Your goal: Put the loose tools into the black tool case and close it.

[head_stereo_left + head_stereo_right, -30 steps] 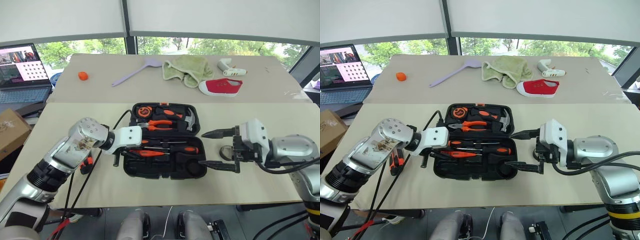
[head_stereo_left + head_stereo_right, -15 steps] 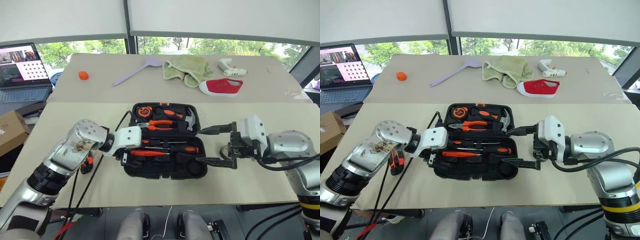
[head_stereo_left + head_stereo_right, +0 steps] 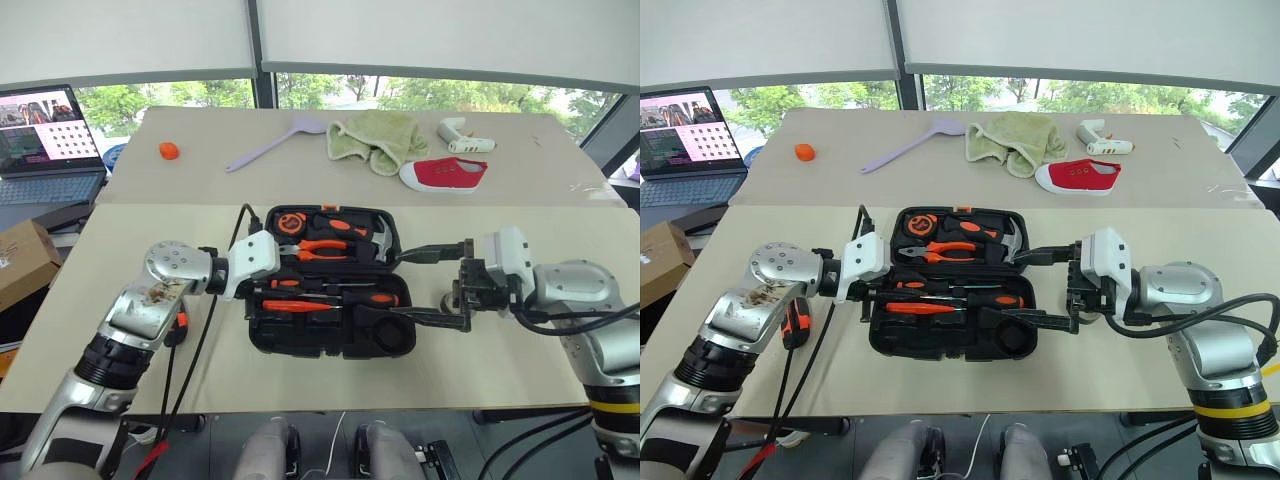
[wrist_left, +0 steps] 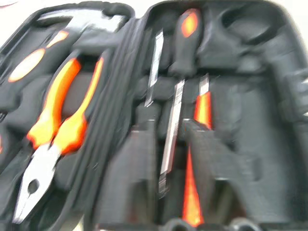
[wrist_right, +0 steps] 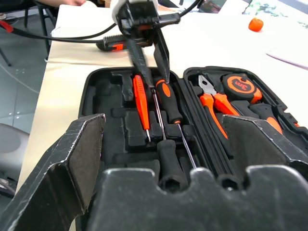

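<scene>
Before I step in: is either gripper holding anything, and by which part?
Right gripper open, holding nothing. Left gripper partly open over the screwdrivers in the black tool case; whether it pinches one cannot be told.

Left wrist view is motion-blurred: pliers (image 4: 53, 139) and screwdrivers (image 4: 185, 57) smeared. Utility knife (image 3: 792, 322) mostly hidden behind left arm. Tape roll (image 3: 452, 298) mostly covered by right gripper (image 3: 421, 285). Laptop (image 3: 45, 140) cut by frame edge.

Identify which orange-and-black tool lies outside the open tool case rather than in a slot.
The utility knife, lying on the table left of the black tool case. The pliers and screwdrivers sit in its moulded slots.
</scene>
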`<state>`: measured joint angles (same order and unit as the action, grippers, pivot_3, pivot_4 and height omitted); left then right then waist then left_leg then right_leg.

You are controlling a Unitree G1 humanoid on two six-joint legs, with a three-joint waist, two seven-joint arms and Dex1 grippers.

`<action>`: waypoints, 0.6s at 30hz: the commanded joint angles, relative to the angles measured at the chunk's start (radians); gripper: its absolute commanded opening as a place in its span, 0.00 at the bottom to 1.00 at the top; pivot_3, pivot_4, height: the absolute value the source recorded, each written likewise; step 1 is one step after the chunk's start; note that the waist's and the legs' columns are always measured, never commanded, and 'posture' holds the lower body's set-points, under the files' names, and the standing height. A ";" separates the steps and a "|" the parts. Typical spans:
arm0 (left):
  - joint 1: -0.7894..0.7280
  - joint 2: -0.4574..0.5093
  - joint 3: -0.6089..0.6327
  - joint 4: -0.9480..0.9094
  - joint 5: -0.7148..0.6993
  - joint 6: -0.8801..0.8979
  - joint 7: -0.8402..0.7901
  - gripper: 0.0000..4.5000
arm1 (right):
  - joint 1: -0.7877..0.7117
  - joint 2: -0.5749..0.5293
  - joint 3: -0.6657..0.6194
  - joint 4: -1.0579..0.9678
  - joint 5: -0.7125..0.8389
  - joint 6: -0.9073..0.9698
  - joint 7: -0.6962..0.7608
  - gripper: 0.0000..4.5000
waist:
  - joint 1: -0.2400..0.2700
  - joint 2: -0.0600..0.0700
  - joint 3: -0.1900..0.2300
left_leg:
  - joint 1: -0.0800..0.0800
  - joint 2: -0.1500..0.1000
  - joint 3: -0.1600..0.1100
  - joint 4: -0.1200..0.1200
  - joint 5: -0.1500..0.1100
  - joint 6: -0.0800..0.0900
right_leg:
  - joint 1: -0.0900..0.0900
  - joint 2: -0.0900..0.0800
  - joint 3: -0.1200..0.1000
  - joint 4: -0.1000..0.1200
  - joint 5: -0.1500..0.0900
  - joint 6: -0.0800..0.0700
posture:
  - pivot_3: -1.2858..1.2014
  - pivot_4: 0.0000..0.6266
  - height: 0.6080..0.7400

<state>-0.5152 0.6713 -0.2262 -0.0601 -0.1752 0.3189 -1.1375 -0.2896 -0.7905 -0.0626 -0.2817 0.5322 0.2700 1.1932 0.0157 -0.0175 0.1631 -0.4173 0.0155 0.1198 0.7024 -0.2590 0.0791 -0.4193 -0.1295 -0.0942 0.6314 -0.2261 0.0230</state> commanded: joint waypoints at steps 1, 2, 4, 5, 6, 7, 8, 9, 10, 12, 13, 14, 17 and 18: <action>0.030 0.002 -0.026 -0.005 0.023 -0.075 -0.015 0.01 | 0.014 -0.001 -0.046 -0.018 0.008 -0.029 -0.010 1.00 | -0.001 0.000 0.000 | 0.000 0.000 0.000 0.000 0.000 0.000 | 0.000 0.000 0.000 0.000 0.000 0.000 | 0.52 0.24 1.00; 0.039 0.000 -0.029 -0.002 0.029 -0.086 -0.014 0.01 | 0.017 0.000 -0.047 -0.020 0.009 -0.030 -0.012 1.00 | -0.002 0.000 0.000 | 0.000 0.000 0.000 0.000 0.000 0.000 | 0.000 0.000 0.000 0.000 0.000 0.000 | 0.52 0.24 1.00; 0.051 0.003 -0.038 0.001 0.033 -0.089 -0.020 0.01 | 0.024 0.001 -0.048 -0.024 0.011 -0.031 -0.018 1.00 | -0.001 0.000 0.000 | 0.000 0.000 0.000 0.000 0.000 0.000 | 0.000 0.000 0.000 0.000 0.000 0.000 | 0.52 0.24 1.00; 0.056 0.004 -0.040 0.003 0.031 -0.096 -0.028 0.01 | 0.026 0.003 -0.049 -0.025 0.011 -0.031 -0.021 1.00 | -0.001 0.000 0.000 | 0.000 0.000 0.000 0.000 0.000 0.000 | 0.000 0.000 0.000 0.000 0.000 0.000 | 0.52 0.24 1.00; 0.059 0.006 -0.042 0.003 0.028 -0.094 -0.035 0.01 | 0.027 0.003 -0.049 -0.025 0.012 -0.031 -0.024 1.00 | -0.001 0.000 0.000 | 0.000 0.000 0.000 0.000 0.000 0.000 | 0.000 0.000 0.000 0.000 0.000 0.000 | 0.52 0.24 1.00; 0.061 0.007 -0.042 0.003 0.027 -0.092 -0.038 0.01 | 0.028 0.003 -0.049 -0.025 0.012 -0.032 -0.026 1.00 | -0.001 0.000 0.000 | 0.000 0.000 0.000 0.000 0.000 0.000 | 0.000 0.000 0.000 0.000 0.000 0.000 | 0.52 0.24 1.00; 0.063 0.007 -0.042 0.002 0.026 -0.092 -0.040 0.01 | 0.029 0.003 -0.049 -0.025 0.012 -0.032 -0.027 1.00 | -0.001 0.000 0.000 | 0.000 0.000 0.000 0.000 0.000 0.000 | 0.000 0.000 0.000 0.000 0.000 0.000 | 0.52 0.24 1.00; 0.063 0.006 -0.041 0.002 0.026 -0.091 -0.041 0.01 | 0.029 0.003 -0.049 -0.024 0.012 -0.032 -0.028 1.00 | -0.001 0.000 0.000 | 0.000 0.000 0.000 0.000 0.000 0.000 | 0.000 0.000 0.000 0.000 0.000 0.000 | 0.52 0.24 1.00; 0.065 0.006 -0.039 -0.001 0.023 -0.095 -0.044 0.01 | 0.030 0.004 -0.049 -0.024 0.013 -0.032 -0.030 1.00 | -0.001 0.000 0.000 | 0.000 0.000 0.000 0.000 0.000 0.000 | 0.000 0.000 0.000 0.000 0.000 0.000 | 0.52 0.24 1.00; 0.067 0.006 -0.029 -0.010 0.011 -0.091 -0.049 0.01 | 0.033 0.005 -0.047 -0.025 0.013 -0.029 -0.034 1.00 | -0.001 0.000 0.000 | 0.000 0.000 0.000 0.000 0.000 0.000 | 0.000 0.000 0.000 0.000 0.000 0.000 | 0.52 0.24 1.00; 0.067 0.008 -0.026 -0.015 0.005 -0.085 -0.052 0.01 | 0.034 0.006 -0.047 -0.025 0.013 -0.027 -0.035 1.00 | -0.001 0.000 0.000 | 0.000 0.000 0.000 0.000 0.000 0.000 | 0.000 0.000 0.000 0.000 0.000 0.000 | 0.52 0.24 1.00; 0.071 0.021 -0.028 -0.023 0.006 -0.064 -0.058 0.01 | 0.036 0.006 -0.046 -0.025 0.014 -0.026 -0.036 1.00 | -0.001 0.000 0.000 | 0.000 0.000 0.000 0.000 0.000 0.000 | 0.000 0.000 0.000 0.000 0.000 0.000 | 0.52 0.24 1.00; 0.085 0.047 -0.030 -0.042 0.003 -0.035 -0.079 0.01 | 0.038 0.007 -0.047 -0.025 0.019 -0.020 -0.040 1.00 | -0.003 0.000 0.000 | 0.000 0.000 0.000 0.000 0.000 0.000 | 0.000 0.000 0.000 0.001 0.000 0.000 | 0.52 0.24 1.00; 0.092 0.056 -0.032 -0.050 0.004 -0.025 -0.084 0.01 | 0.038 0.005 -0.047 -0.024 0.019 -0.020 -0.040 1.00 | -0.003 0.000 0.000 | 0.000 0.000 0.000 0.000 0.000 0.000 | 0.000 0.000 0.000 0.001 0.000 0.000 | 0.52 0.24 1.00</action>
<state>-0.4474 0.7080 -0.2530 -0.0926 -0.1715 0.2682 -1.2054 -0.2525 -0.7840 -0.0719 -0.2824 0.5331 0.2609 1.1548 0.0127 -0.0174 0.1630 -0.4169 0.0159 0.1197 0.7024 -0.2590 0.0791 -0.4192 -0.1298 -0.0942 0.6321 -0.2259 0.0228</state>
